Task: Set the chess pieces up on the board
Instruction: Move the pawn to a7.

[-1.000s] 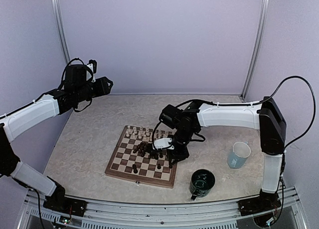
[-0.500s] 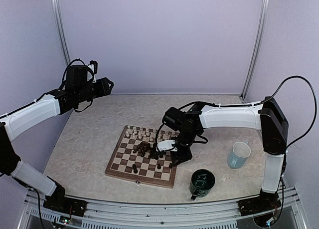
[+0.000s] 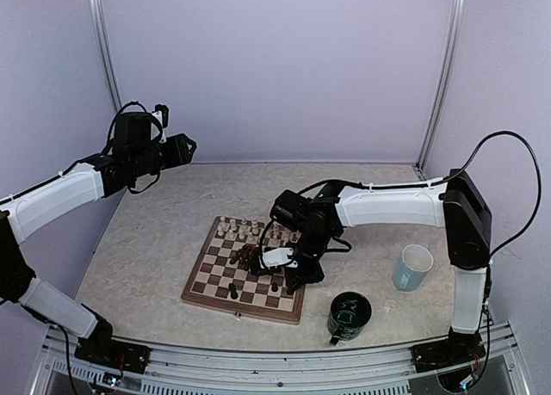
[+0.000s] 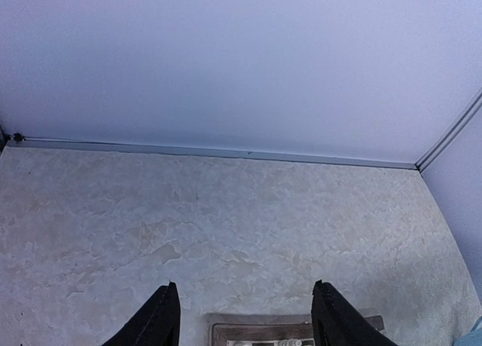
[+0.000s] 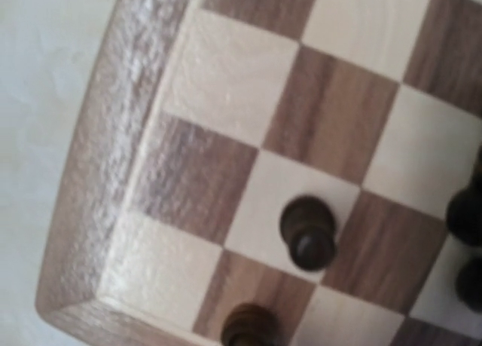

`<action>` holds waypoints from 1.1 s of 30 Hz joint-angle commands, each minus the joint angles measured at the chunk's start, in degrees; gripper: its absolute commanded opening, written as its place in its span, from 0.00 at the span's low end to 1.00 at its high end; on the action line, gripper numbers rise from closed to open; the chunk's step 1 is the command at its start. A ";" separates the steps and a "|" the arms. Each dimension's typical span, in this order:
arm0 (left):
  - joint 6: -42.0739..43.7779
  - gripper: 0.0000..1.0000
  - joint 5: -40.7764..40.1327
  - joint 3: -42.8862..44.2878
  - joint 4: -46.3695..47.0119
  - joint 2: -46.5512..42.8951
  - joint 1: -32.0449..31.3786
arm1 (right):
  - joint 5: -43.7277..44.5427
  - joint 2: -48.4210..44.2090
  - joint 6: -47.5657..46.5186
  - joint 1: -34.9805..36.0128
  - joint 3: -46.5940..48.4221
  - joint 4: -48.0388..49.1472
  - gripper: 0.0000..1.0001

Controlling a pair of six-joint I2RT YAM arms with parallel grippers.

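Observation:
The board (image 3: 209, 273) lies mid-table. Cream chess pieces (image 3: 238, 227) line its far edge and dark chess pieces (image 3: 247, 257) cluster near its middle, with a few more toward the near edge. My right gripper (image 3: 296, 281) hangs low over the board's near right part; its fingers do not show in the right wrist view, which shows a dark pawn (image 5: 307, 231) standing on a pale square near the board's corner (image 5: 83, 270) and another dark piece (image 5: 248, 329) at the bottom edge. My left gripper (image 3: 186, 145) is raised at the far left, open and empty (image 4: 247, 316), with the board well below it and off to its right.
A pale blue mug (image 3: 414, 267) stands right of the board. A dark green mug (image 3: 349, 316) stands near the front edge, close to the board's near right corner. Walls enclose the table at the back and sides.
My right gripper has shifted a little left and nearer over the board's right side. The left arm has not moved.

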 commanded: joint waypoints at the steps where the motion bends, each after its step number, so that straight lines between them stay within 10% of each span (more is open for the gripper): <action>1: 0.04 0.60 0.66 1.42 0.20 0.48 0.41 | -1.98 1.27 -0.38 1.07 1.63 -0.29 0.09; 33: -0.20 0.62 1.26 1.46 0.31 0.57 0.33 | 0.95 0.59 -0.18 1.46 1.46 0.25 0.22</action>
